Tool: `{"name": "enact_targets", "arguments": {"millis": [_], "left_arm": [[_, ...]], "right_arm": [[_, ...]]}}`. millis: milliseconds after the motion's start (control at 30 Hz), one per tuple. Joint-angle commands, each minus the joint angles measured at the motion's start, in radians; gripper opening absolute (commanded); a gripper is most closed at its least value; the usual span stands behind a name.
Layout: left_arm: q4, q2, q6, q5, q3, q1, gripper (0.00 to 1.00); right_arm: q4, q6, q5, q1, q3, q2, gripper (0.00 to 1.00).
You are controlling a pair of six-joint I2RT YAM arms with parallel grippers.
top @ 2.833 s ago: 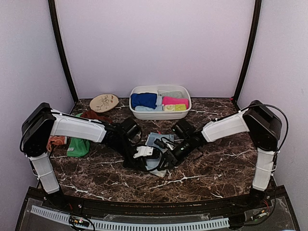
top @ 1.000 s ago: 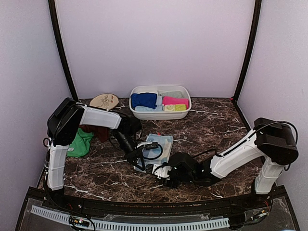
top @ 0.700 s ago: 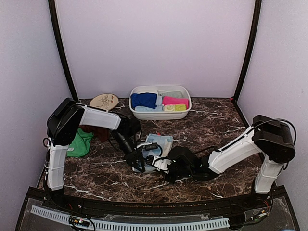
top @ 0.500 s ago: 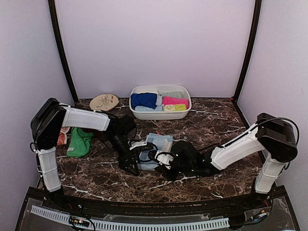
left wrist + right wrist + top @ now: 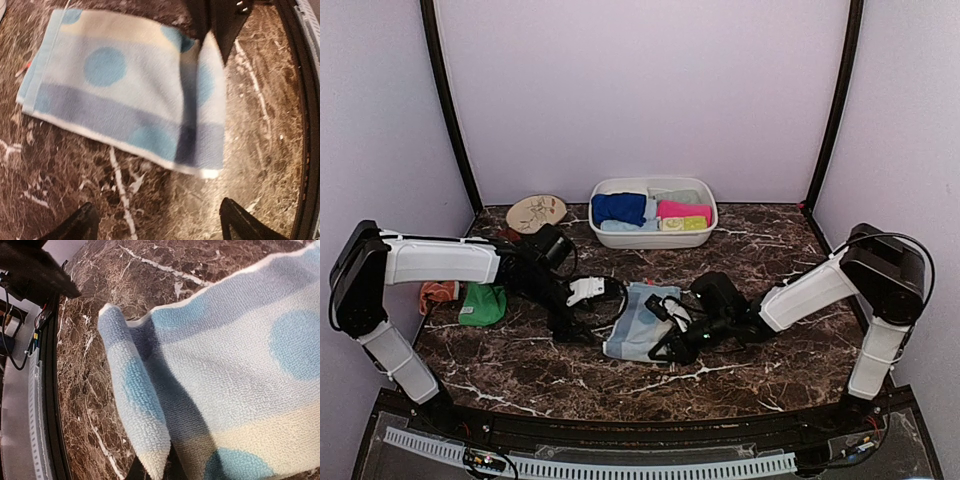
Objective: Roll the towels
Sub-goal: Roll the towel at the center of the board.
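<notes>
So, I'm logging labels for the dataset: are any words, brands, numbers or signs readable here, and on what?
No readable text anywhere.
Dotted towel: only dots and stripes, no tag in view.
Plate: a leaf drawing, no letters.
Yellow towel in the tub: faint marks, too small to read.

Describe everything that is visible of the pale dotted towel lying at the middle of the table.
The pale terry-cloth towel with large blue dots has a peach band, a grey-blue band and white edges. It lies mostly flat on the dark marble table, between both arms. One short edge is lifted and curled over, where the right gripper seems to pinch it. The open left gripper does not touch it.
</notes>
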Motion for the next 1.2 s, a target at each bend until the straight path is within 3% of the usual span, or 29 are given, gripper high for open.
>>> {"name": "enact_targets", "arguments": {"millis": [0, 167, 400, 800, 1067, 1167], "left_arm": [[-0.014, -0.021, 0.079, 0.11, 0.051, -0.072, 0.81], [-0.076, 0.03, 0.146, 0.082, 0.111, -0.175, 0.72], [-0.022, 0.106, 0.228, -0.04, 0.109, -0.249, 0.65], [0.109, 0.165, 0.221, -0.173, 0.08, -0.257, 0.61], [0.045, 0.227, 0.231, -0.171, 0.104, -0.256, 0.61], [0.024, 0.259, 0.243, -0.187, 0.107, -0.256, 0.54]], "right_arm": [[0.01, 0.129, -0.145, -0.04, 0.027, 0.06, 0.0], [-0.037, 0.167, -0.155, -0.083, 0.046, 0.104, 0.0], [-0.092, 0.217, -0.184, -0.128, 0.07, 0.164, 0.0], [-0.141, 0.213, -0.218, -0.134, 0.091, 0.187, 0.0], [-0.157, 0.221, -0.245, -0.149, 0.103, 0.183, 0.0], [-0.158, 0.231, -0.257, -0.152, 0.11, 0.174, 0.05]]}}
